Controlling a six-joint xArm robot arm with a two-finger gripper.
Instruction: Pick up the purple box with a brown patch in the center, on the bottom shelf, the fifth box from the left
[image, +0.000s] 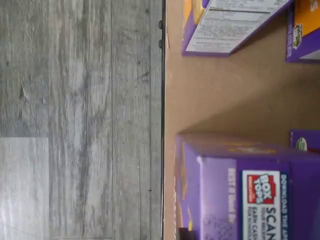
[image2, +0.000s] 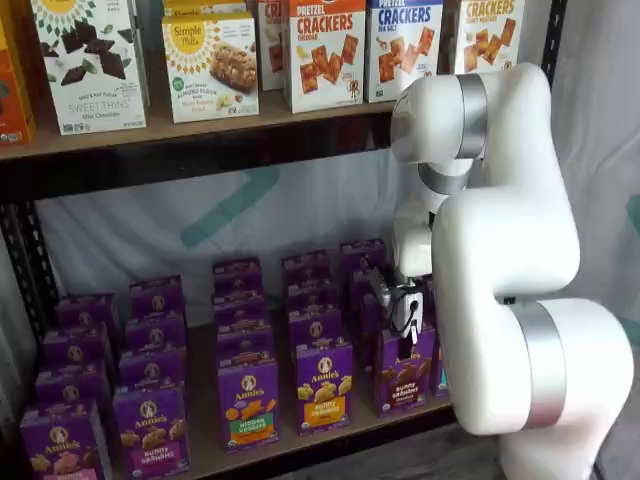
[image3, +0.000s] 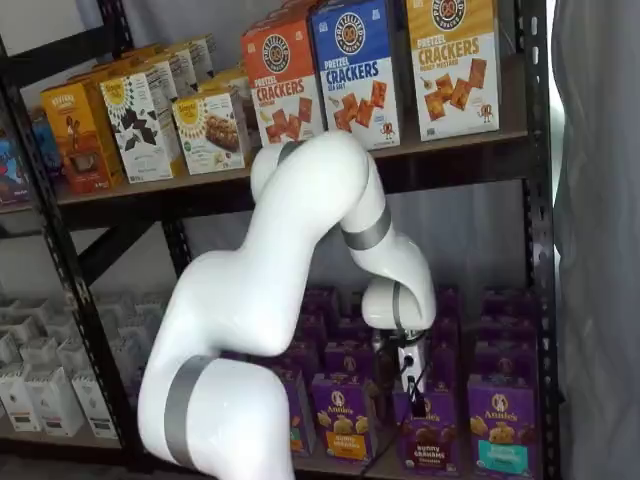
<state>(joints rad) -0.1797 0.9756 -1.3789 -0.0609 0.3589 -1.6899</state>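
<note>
The tan wooden bottom shelf (image2: 200, 440) carries rows of matte purple cartons. The purple box (image2: 404, 372) stands upright at the front edge, long axis vertical, right at the gripper (image2: 405, 315) (fingers largely hidden). I cannot tell whether the fingers grip its top.

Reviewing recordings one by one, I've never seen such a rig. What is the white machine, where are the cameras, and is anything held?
The white machine is a jointed robot arm with a two-finger gripper. Two pictures come from fixed cameras facing the shelves; the third looks down from the wrist, turned sideways, at grey floor and the tan wooden bottom shelf. Small purple cartons stand there in rows. The gripper hangs at the purple carton picturing brown bunny cookies; whether it grips it, I cannot tell.
</note>
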